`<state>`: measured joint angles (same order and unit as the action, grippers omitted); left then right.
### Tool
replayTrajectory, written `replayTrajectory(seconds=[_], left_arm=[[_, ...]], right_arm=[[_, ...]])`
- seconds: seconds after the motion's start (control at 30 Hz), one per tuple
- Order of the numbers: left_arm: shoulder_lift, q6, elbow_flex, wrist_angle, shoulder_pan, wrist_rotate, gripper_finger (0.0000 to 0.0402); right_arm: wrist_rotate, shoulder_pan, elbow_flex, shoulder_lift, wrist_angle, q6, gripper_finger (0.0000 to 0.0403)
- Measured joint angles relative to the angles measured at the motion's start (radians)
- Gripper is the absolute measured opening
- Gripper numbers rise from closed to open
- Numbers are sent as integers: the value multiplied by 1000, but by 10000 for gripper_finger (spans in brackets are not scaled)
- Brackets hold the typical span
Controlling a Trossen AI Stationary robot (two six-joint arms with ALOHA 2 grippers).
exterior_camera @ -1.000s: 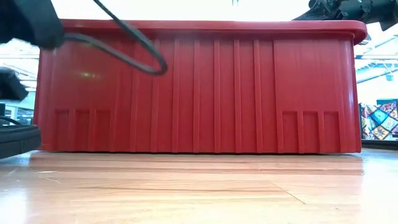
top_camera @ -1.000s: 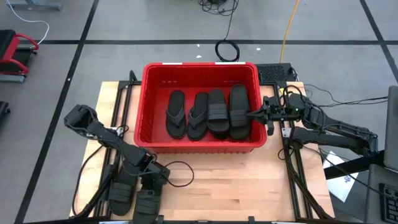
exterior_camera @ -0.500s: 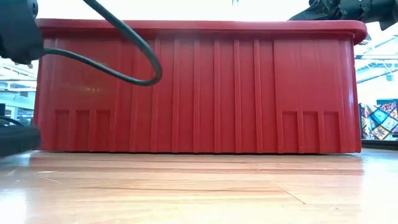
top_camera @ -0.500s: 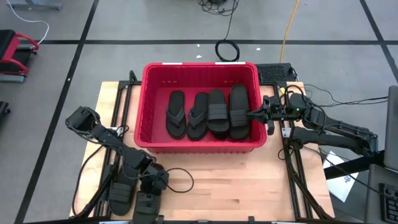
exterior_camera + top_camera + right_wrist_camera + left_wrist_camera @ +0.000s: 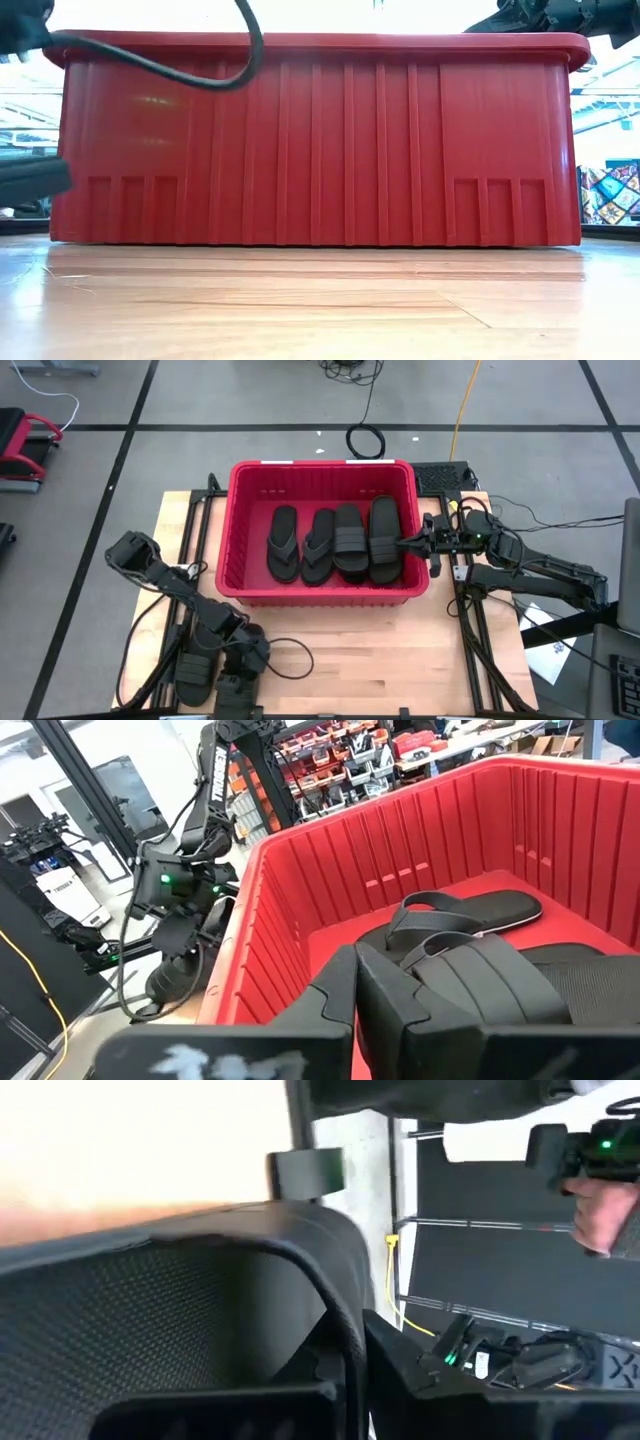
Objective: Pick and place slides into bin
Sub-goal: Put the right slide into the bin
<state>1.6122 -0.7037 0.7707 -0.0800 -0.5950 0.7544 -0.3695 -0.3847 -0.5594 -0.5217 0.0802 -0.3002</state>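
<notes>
Left gripper [image 5: 243, 668] lower; bin [image 5: 240, 520]: four slides [image 5: 335, 542].

Your high view looks straight down on the whole table [image 5: 380, 650], with the bin [image 5: 322, 470] near centre. Your low view sits at tabletop height, close to the bin's long wall, which nearly fills it, facing the room behind. Your right wrist view looks over the bin's rim into its inside, sharing the slides [image 5: 470, 935] with the high view. Your left wrist view sits pressed close against a black slide [image 5: 170, 1320].
</notes>
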Motion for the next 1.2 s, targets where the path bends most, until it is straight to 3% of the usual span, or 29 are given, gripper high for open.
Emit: replayTrajectory(seconds=[0.17, 0.37, 0.47, 0.6, 0.7, 0.8, 1.0, 1.2], left_arm=[[-73, -61, 48, 0, -32, -41, 5], [-226, -28, 179, -57, -85, -172, 4], [-273, 12, 306, -291, -84, -251, 3], [-278, 175, 537, -809, -56, -352, 2], [-277, 281, 700, -1068, 1, -487, 2], [-275, 360, 827, -1204, 72, -659, 1], [-286, 610, 1015, -1264, 205, -914, 1], [-284, 808, 1063, -1350, 444, -1073, 1]], right_arm=[[0, 0, 0, 0, 0, 13, 0], [1, 0, 0, -1, 0, 39, 0], [1, 0, 0, 0, 0, 47, 0], [1, 0, 0, -1, 0, 51, 0], [1, 0, 0, 0, 0, 51, 0], [1, 0, 0, 0, 0, 51, 0], [1, 0, 0, 0, 0, 51, 0], [4, 0, 0, 0, -1, 51, 0]])
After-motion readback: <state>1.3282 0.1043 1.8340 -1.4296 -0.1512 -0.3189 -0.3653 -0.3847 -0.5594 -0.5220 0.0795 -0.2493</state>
